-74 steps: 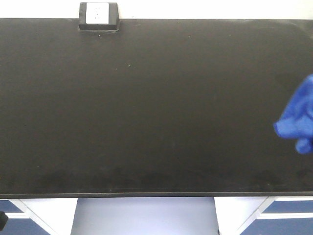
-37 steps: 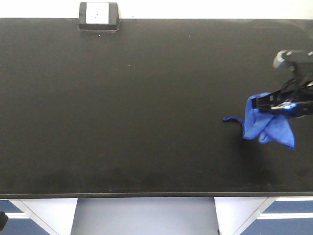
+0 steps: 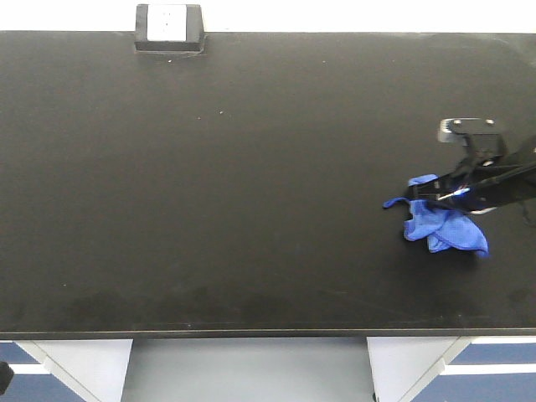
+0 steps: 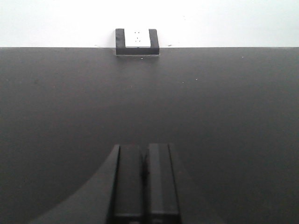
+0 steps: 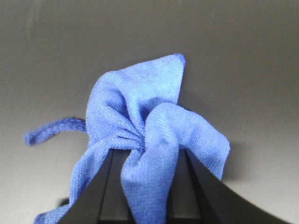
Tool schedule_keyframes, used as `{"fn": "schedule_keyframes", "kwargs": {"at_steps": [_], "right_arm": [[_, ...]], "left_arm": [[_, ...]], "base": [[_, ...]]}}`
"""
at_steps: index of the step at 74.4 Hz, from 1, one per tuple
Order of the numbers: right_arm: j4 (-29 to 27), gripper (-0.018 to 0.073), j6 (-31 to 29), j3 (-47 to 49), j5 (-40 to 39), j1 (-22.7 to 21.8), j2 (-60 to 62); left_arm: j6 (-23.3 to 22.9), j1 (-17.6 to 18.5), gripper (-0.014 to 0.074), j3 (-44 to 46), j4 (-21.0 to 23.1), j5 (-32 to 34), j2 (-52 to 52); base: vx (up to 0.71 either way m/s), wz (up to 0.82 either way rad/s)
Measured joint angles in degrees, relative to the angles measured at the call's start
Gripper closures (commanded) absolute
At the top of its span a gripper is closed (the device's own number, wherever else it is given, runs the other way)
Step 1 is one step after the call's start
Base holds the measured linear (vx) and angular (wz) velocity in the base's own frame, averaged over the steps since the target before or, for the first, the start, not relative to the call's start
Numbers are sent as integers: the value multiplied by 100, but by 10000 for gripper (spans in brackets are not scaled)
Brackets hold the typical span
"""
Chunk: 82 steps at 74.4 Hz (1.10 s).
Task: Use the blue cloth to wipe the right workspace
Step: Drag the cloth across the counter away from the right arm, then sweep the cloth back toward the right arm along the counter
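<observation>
Clamping the wrinkly blue cloth (image 5: 135, 107) tight, the right end effector (image 5: 145, 156) rests it on the matte right workspace (image 3: 251, 184).

It looked like a laboratory: a wide matte black benchtop (image 3: 251, 184) ran along a plain white wall (image 4: 210, 21), with 1 small black box with a white faceplate (image 3: 169, 28) at its back edge and blue-and-white cabinets (image 3: 494, 356) beneath.
</observation>
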State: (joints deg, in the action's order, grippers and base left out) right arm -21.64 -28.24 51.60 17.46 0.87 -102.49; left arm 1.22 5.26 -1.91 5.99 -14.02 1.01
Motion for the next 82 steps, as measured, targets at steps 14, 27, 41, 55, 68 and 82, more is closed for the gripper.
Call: {"fn": "schedule_keyframes", "kwargs": {"at_steps": [14,27,41,55,68,82], "right_arm": [[-283,564,-435,0,-257,1430,-21],[-421,564,-493,0,-581,2033,-52],[-421,561,-511,0,-631,1020,-53],[-421,561,-845,0,-675,-536,-64],[-476,561,-949,0,-689,-1021,-64],[-759,561,-955,0,-545,20,-64]], "left_arm": [[0,0,603,0,0,0,0],[0,0,603,0,0,0,0],[0,0,603,0,0,0,0],[0,0,603,0,0,0,0],[0,0,603,0,0,0,0],[0,0,603,0,0,0,0]], "base": [[0,0],[0,0],[0,0],[0,0],[0,0],[0,0]]}}
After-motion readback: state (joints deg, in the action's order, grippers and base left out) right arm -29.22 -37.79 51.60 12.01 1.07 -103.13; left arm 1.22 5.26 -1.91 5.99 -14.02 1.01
